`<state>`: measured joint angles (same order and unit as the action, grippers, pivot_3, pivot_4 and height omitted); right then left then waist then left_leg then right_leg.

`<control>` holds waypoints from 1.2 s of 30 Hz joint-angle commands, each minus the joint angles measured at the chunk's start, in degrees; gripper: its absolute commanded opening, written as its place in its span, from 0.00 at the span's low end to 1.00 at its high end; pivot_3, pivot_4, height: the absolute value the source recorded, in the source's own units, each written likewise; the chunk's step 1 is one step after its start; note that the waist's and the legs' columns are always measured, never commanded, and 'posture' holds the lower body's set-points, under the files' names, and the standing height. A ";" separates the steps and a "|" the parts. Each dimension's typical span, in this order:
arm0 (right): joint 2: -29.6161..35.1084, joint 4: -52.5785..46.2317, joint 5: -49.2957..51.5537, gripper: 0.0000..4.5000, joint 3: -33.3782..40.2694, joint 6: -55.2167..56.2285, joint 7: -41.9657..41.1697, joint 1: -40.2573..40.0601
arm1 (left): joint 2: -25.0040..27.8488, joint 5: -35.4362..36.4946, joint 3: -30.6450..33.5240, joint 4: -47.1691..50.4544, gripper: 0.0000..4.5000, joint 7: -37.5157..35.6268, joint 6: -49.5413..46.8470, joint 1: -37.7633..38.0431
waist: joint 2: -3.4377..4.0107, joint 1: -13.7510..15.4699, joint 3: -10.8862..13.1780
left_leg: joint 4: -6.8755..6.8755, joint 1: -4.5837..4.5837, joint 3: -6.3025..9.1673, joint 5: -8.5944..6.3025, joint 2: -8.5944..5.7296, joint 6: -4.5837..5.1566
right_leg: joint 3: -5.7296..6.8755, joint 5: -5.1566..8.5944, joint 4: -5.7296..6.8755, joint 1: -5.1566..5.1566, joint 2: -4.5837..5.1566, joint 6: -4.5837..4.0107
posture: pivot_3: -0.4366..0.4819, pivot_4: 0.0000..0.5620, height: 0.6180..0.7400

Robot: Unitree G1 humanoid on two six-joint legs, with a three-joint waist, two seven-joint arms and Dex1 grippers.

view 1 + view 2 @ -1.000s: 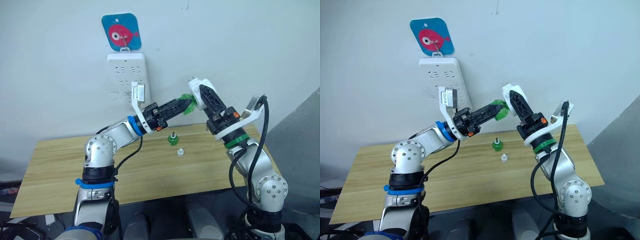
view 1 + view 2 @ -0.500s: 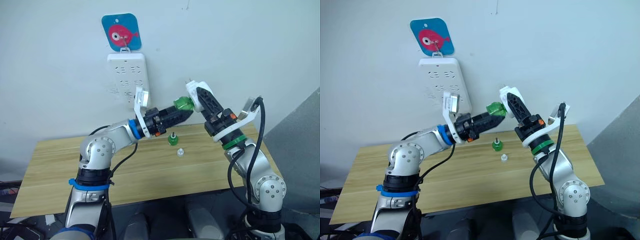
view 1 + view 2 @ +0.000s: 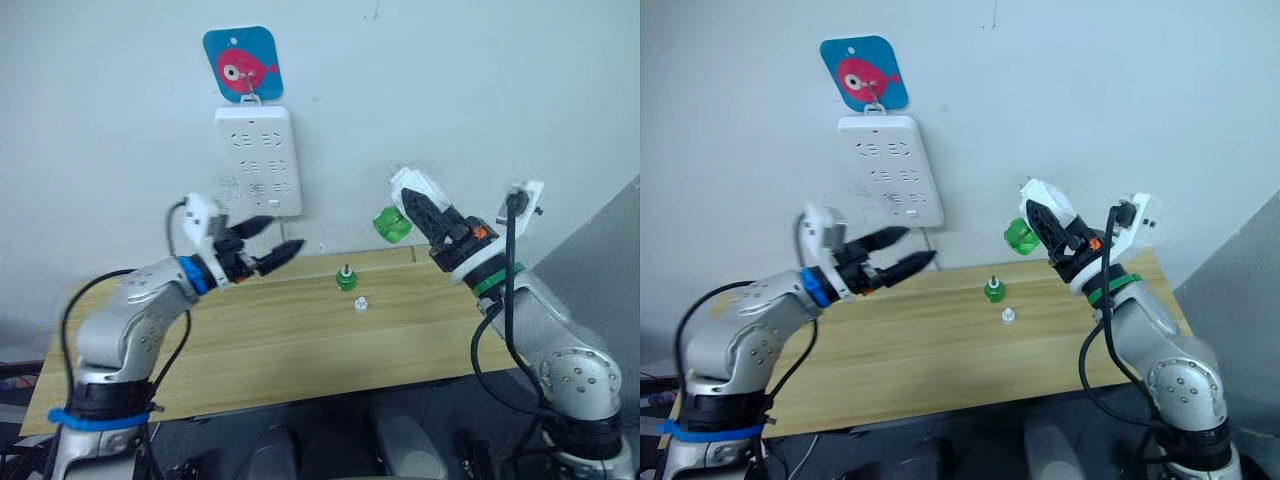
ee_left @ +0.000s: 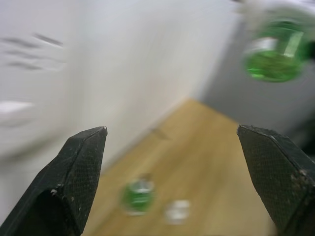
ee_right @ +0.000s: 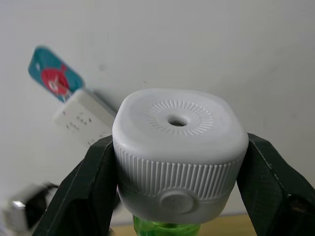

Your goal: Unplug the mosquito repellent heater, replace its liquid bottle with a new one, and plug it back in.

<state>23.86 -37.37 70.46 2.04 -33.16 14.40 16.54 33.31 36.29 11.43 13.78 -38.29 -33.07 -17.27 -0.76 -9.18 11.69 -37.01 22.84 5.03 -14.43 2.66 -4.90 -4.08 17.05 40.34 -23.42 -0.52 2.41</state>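
My right gripper (image 3: 425, 212) is shut on the mosquito repellent heater (image 5: 179, 147), a white rounded unit held in the air to the right of the power strip. A green liquid bottle (image 3: 390, 225) sticks out of the heater's underside. The left gripper (image 3: 268, 240) hovers above the table's back edge, well left of the heater. It is open, with nothing between its fingers (image 4: 74, 182). On the table, another small green bottle (image 3: 345, 279) stands upright, with a white cap (image 3: 360, 304) just in front of it.
A long white power strip (image 3: 258, 160) hangs on the wall under a blue fish sign (image 3: 242, 62); I see nothing plugged into it. The wooden table (image 3: 300, 350) stretches below both arms. A grey panel (image 3: 600, 270) rises at the right edge.
The left gripper let go of the green bottle, opened and drew back to the left. The right gripper swung right and a little lower, keeping the heater with the bottle in it.
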 commanded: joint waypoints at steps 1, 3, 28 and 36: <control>1.27 -4.08 -1.88 0.66 -0.68 -0.87 -3.53 1.36 | -0.20 -2.86 3.09 2.14 1.00 3.06 4.62 0.34 | 0.00 0.26 0.00 | 0.00 0.00 0.01 0.00 0.01 0.00 | 0.01 0.00 0.00 0.00 -0.01 0.00 | 0.29 0.28 0.88; 2.50 -4.80 -2.91 0.66 -1.54 -2.07 -5.42 2.09 | -0.58 -4.68 4.02 0.46 1.00 4.76 7.11 -1.13 | -0.01 0.78 0.00 | -0.02 0.02 -0.02 0.00 -0.01 0.00 | -0.02 0.00 -0.01 0.01 0.01 0.00 | 0.29 0.28 0.88; 4.03 -8.40 -10.27 0.66 -4.20 -7.93 -11.73 2.35 | 0.36 -11.13 -3.31 -22.77 1.00 -8.39 12.02 -20.18 | -0.06 1.03 -0.01 | -0.05 0.05 0.04 0.00 -0.05 0.00 | 0.08 -0.01 -0.02 0.04 0.03 0.00 | 0.26 0.28 0.88; 3.61 -8.74 -11.49 0.66 -4.50 -8.63 -13.15 1.86 | 0.81 -10.21 -4.61 -23.21 1.00 -13.18 10.68 -22.29 | -0.06 0.89 -0.01 | -0.05 0.05 0.05 0.00 -0.04 -0.01 | 0.09 -0.01 -0.02 0.04 0.02 0.00 | 0.26 0.27 0.88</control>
<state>27.43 -43.38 59.49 -2.65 -42.05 2.28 18.47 33.33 25.17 6.83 -10.88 -49.64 -22.11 -38.24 -0.81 -8.29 11.69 -37.06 22.89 5.08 -14.43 2.62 -4.90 -3.98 17.04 40.32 -23.38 -0.50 2.41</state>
